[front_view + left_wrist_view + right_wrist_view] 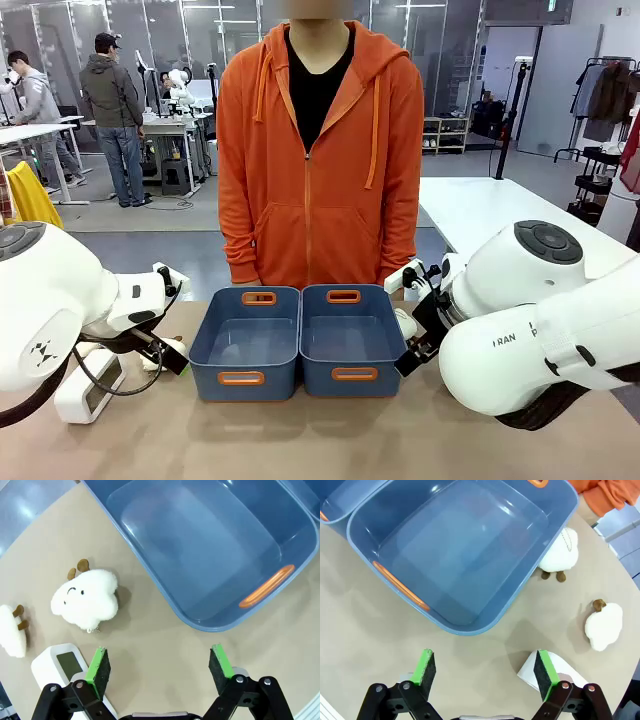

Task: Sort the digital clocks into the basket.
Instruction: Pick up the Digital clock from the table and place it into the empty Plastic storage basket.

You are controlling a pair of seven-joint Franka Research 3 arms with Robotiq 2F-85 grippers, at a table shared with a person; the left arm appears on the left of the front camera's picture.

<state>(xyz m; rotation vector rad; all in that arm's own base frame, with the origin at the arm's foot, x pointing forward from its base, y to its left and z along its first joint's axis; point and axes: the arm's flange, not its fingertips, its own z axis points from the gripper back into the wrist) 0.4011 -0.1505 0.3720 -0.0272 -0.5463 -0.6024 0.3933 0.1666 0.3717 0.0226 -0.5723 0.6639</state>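
Both robot arms are hanging over the table (320,440) at the very start of the sort. The left basket (280,386) and the right basket (318,384) are sitting side by side at the centre of the front view, holding nothing, while a person (320,150) in an orange hoodie is standing behind them. The left hand (160,667) is hovering with its pads spread wide and nothing between them. The screen-faced clock (62,664) is lying on the table at the lower left of that wrist frame, just outside one pad, with a left-side sheep (85,600) above it. The right hand (482,672) is likewise gaping and gripping nothing, and the second clock (527,670) is peeking out from behind its pad at the lower right, near a right-side sheep (603,625). By the look of it the picking is not yet begun. Each hand is needing to shift sideways until a clock lies between its pads, then descend and close, keeping clear of the plush toys. The front view is giving the layout of both baskets and the screen-faced clock at lower left. The wrist views are revealing the second clock and how far off-centre each clock is lying.
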